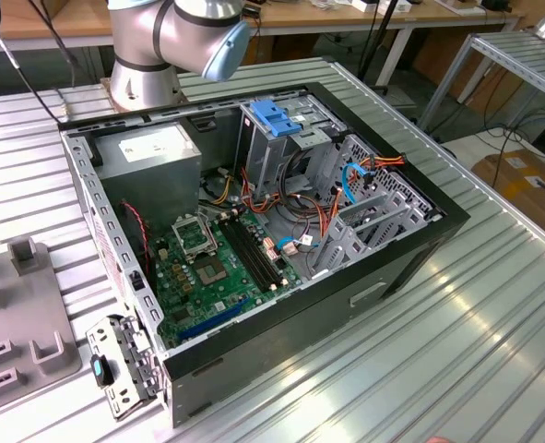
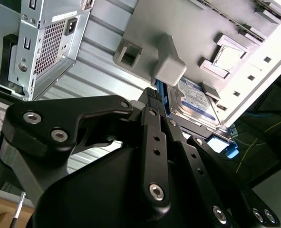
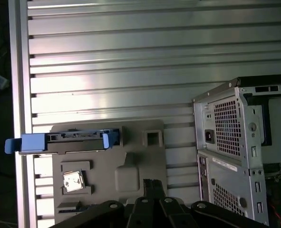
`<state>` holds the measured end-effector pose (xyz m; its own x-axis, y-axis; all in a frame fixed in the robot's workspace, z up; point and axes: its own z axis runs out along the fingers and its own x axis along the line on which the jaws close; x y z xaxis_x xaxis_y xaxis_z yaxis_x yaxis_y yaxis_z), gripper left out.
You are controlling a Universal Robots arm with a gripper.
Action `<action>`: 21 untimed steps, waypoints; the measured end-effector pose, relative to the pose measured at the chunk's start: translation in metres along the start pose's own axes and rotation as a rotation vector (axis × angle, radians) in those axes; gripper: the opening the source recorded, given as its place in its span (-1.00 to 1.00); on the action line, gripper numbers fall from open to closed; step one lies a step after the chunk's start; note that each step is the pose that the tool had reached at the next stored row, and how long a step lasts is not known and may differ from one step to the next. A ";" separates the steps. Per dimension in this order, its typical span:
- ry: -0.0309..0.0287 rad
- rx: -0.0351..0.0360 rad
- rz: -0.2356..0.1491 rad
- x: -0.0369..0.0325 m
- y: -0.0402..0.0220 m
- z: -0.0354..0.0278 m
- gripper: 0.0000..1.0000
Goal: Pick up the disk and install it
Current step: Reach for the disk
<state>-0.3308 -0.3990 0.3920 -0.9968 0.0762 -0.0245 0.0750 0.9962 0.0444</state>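
Disk [image 3: 76, 137]: stands on edge in a slot of the grey holder [image 3: 140, 161], with light-blue rails jutting out at both ends. The second wrist view shows its white-and-blue label face [image 2: 195, 97].
Holder: the grey holder is a moulded block lying flat on the counter [image 3: 130, 57]. In the exterior view it sits at the exterior view's left of the computer case [image 1: 410, 249], near the camera.
Claw [image 3: 152, 183]: points at the grey holder, apart from the disk. Its fingers seem clenched together on nothing, though the angle is poor and a thin gap between them may be hidden.
Counter: ribbed metal, carrying both holder and case.
Case: lies on its side with the panel off, so the board and cables are exposed.
Drive cage [image 1: 286, 157]: on the far side of the case, with a blue handle piece [image 1: 277, 115] on top.
Done: nothing yet, by my judgement. The disk rests in its slot and the claw grips nothing.
Left: the whole job, both the pick-up and the install.
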 end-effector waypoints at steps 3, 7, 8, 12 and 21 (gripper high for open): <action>0.0000 0.0000 0.000 0.0046 -0.0003 -0.0001 -0.79; 0.0001 0.0000 0.000 0.0100 -0.0007 -0.0001 -0.79; 0.0000 0.0000 0.000 0.0117 -0.0009 -0.0001 -0.79; 0.0000 0.0001 0.000 0.0166 -0.0013 -0.0002 -0.79; 0.0000 0.0000 0.000 0.0236 -0.0018 -0.0002 -0.79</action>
<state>-0.3544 -0.3989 0.3916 -0.9968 0.0762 -0.0245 0.0751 0.9962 0.0444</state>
